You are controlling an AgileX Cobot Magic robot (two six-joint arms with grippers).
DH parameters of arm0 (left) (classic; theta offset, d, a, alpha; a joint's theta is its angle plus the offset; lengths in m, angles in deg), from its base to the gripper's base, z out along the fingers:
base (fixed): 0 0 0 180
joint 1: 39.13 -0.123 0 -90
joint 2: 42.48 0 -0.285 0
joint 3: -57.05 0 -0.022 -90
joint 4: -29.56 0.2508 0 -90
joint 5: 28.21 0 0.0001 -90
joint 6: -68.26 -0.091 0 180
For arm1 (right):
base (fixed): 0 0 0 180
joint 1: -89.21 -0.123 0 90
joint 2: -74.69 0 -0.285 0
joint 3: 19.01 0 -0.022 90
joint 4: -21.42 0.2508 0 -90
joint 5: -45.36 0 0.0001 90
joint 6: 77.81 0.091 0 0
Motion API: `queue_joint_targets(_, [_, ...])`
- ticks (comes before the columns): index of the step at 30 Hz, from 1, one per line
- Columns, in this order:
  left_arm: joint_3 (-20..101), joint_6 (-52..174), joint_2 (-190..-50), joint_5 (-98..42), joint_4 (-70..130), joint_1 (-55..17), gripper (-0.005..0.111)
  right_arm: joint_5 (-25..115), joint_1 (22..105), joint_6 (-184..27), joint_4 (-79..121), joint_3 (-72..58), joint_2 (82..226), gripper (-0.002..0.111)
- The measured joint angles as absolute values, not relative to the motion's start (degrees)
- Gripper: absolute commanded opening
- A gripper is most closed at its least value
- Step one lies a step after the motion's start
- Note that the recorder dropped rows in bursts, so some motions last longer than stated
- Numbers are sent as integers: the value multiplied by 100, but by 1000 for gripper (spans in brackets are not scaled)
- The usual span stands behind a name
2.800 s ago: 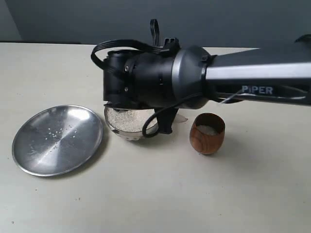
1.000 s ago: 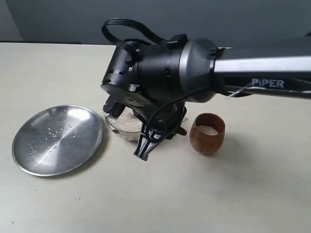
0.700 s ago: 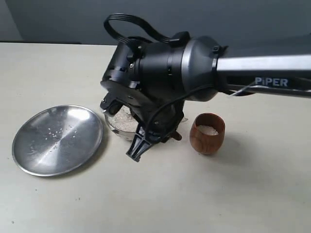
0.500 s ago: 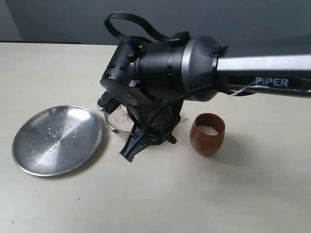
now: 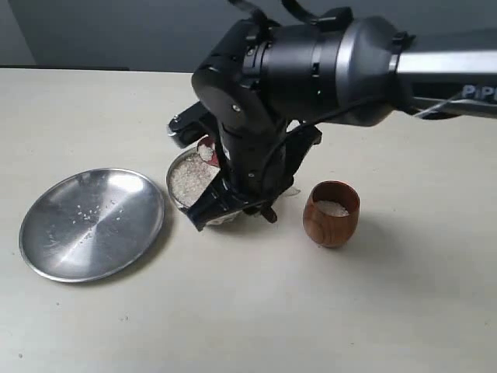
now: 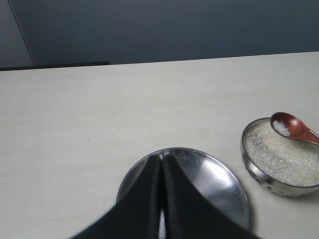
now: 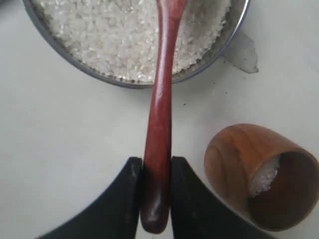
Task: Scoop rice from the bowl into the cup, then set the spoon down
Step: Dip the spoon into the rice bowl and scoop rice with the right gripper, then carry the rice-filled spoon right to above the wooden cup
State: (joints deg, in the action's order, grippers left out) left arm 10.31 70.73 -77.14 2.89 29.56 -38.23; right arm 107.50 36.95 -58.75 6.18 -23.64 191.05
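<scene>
The bowl (image 6: 256, 174), beside a plate (image 5: 78, 233), was half hidden by the arm (image 5: 311, 62). Rice (image 7: 114, 35) lay in bowl and cup (image 5: 330, 229). The spoon (image 7: 159, 114) was gripped by right fingers (image 7: 130, 199); left fingers (image 6: 144, 199) were closed.

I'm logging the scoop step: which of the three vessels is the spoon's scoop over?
The bowl, the deep steel one full of rice; the loaded spoon is over it. The plate holds only stray grains; the cup stands apart.
</scene>
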Motion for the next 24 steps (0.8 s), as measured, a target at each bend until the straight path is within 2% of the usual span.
queue_joint_targets(15, [1031, 7073, -7714, 289, 2956, -3823, 0, 10785, 3720, -5875, 830, -2364, 18681, -1])
queue_joint_targets(24, [1031, 7073, -7714, 289, 2956, -3823, 0, 11016, 4043, -5914, 1144, -2364, 18171, -1])
